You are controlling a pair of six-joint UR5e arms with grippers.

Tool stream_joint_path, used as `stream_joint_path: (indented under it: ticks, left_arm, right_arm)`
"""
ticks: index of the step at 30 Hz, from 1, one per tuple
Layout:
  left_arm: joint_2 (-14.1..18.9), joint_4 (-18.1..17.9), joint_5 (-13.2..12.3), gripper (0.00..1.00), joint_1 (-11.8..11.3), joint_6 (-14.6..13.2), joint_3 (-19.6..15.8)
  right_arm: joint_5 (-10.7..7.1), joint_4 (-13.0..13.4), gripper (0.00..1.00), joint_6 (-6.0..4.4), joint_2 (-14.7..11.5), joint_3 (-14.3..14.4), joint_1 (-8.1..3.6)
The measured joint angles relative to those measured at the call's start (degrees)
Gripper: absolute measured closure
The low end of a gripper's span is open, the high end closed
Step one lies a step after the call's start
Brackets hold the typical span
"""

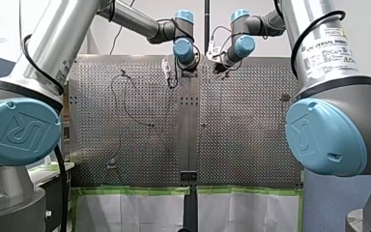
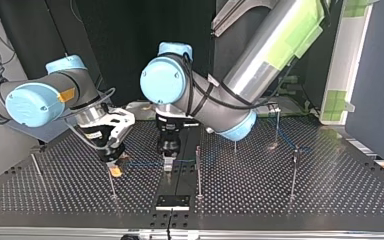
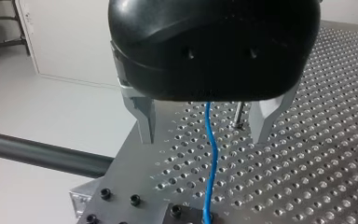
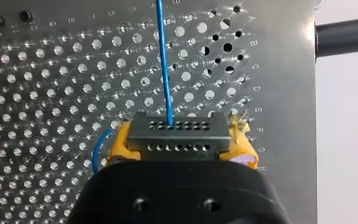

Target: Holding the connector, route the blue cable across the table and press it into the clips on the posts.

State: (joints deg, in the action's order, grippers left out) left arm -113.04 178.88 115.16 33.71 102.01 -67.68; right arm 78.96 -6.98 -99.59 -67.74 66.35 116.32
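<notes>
Routing: right gripper (image 4: 182,140) fingers clamp connector (image 4: 177,131), left gripper (image 3: 206,123) fingers open astride blue cable (image 3: 211,161); I'd next grip cable, seat it in nearby post (image 2: 198,172) clip.

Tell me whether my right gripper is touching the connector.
Touching. The right wrist view shows the right gripper's yellow pads clamped against both ends of the connector.

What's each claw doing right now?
Left claw: open; blue cable runs loose through the gap.
Right claw: closed on the connector.
</notes>
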Motion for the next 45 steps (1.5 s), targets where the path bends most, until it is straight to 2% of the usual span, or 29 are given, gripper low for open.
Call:
stream_joint_path:
  ticks: [5, 15, 17, 18, 19, 20, 21, 22, 23, 24, 25, 26, 37, 45]
  left_arm:
    - [-2.09, 1.88, -0.79, 0.0, -0.31, -0.01, 2.13]
    - [-5.97, 6.43, 0.41, 0.0, -0.3, -0.13, 7.31]
    - [-6.09, 6.69, 0.5, 0.25, -0.15, -0.32, 8.27]
    - [-6.12, 6.78, 0.64, 0.25, -0.05, -0.44, 8.9]
    - [-6.13, 6.83, 0.81, 0.38, 0.01, -0.5, 9.28]
    - [-6.15, 6.86, 1.03, 0.57, 0.06, -0.55, 9.57]
    - [-6.15, 6.89, 1.43, 0.57, 0.11, -0.58, 9.84]
    - [-6.15, 6.92, 1.77, 0.7, 0.15, -0.58, 9.97]
    - [-6.15, 6.95, 2.09, 0.76, 0.18, -0.57, 10.05]
    - [-6.15, 6.97, 2.4, 0.76, 0.2, -0.55, 10.13]
    - [-6.15, 6.99, 2.56, 0.84, 0.21, -0.54, 10.16]
    - [-6.15, 6.99, 2.69, 1.0, 0.21, -0.54, 10.15]
    - [-6.12, 6.8, 5.03, 1.0, 0.24, -0.38, 6.41]
    - [-5.3, 6.08, 7.4, 1.0, 0.48, 0.31, 3.39]
  right_arm:
    - [-0.17, -0.05, 1.0, -0.05, 0.01, 0.0, 0.0]
    - [-0.2, -0.04, 1.0, -0.11, 0.01, -0.01, 0.0]
    - [-0.2, -0.04, 1.0, -0.12, 0.01, -0.01, -0.01]
    - [-0.21, -0.04, 1.0, -0.12, 0.01, -0.01, -0.01]
    - [-0.2, -0.04, 1.0, -0.12, 0.01, -0.02, -0.01]
    - [-0.21, -0.04, 1.0, -0.12, 0.01, -0.01, -0.01]
    - [-0.2, -0.04, 1.0, -0.13, 0.01, -0.02, -0.01]
    - [-0.2, -0.04, 1.0, -0.15, 0.01, -0.02, -0.01]
    - [-0.2, -0.04, 1.0, -0.16, 0.01, -0.01, -0.01]
    - [-0.2, -0.04, 1.0, -0.17, 0.01, -0.02, 0.0]
    - [-0.2, -0.04, 1.0, -0.17, 0.01, -0.02, -0.01]
    - [-0.21, -0.04, 1.0, -0.18, 0.01, -0.02, 0.0]
    - [-0.21, -0.17, 1.0, -0.18, 0.02, 0.01, 0.04]
    - [-0.14, -0.37, 1.0, -0.16, 0.01, 0.67, 0.6]
